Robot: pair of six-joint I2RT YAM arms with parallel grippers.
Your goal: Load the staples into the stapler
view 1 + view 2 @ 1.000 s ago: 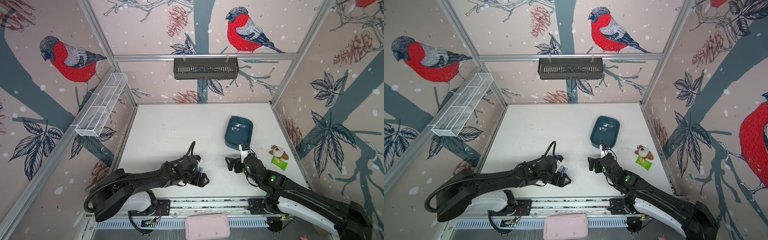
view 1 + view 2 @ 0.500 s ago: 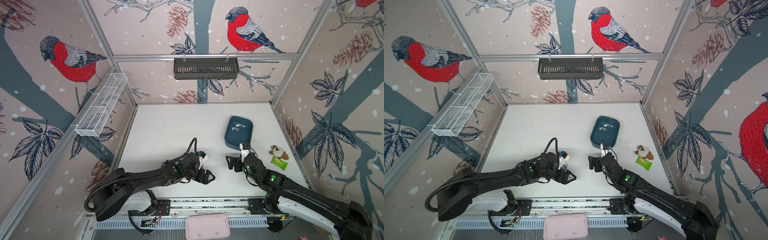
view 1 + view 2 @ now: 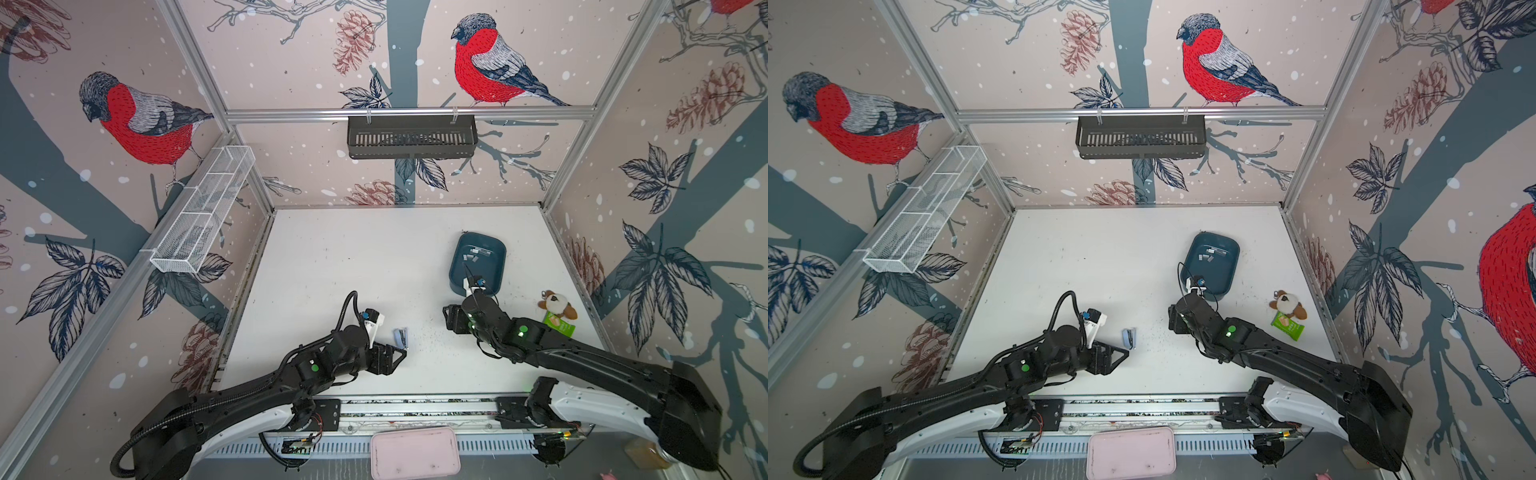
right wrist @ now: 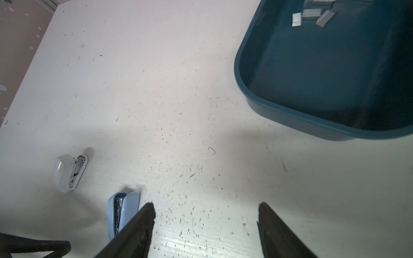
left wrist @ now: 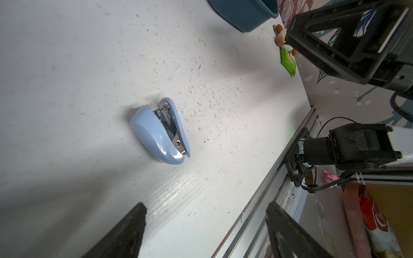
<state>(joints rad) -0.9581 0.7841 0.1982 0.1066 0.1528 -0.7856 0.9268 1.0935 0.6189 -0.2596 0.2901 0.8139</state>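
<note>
A small light-blue stapler [image 3: 401,337] [image 3: 1129,337] lies on its side on the white table, its metal channel showing in the left wrist view [image 5: 159,131]. My left gripper [image 3: 392,359] [image 5: 205,207] hovers open just in front of it, nothing between its fingers. A second, white stapler [image 4: 69,173] lies beside the blue stapler [image 4: 121,212]. The staples [image 3: 476,253] [image 4: 312,15], short grey strips, lie at the far end of a dark teal tray [image 3: 457,266] [image 4: 290,111]. My right gripper [image 3: 451,320] [image 4: 205,207] is open and empty, between the blue stapler and the tray.
A plush toy [image 3: 557,303] and a green packet [image 3: 561,326] lie by the right wall. A black basket [image 3: 411,137] hangs on the back rail and a white wire shelf [image 3: 203,212] on the left wall. Loose single staples speckle the table [image 4: 190,212].
My left gripper swung right, then drew back toward the front left, and the blue stapler now shows clear of it. The right gripper's jaws have narrowed somewhat; that arm has swung a little to the left.
</note>
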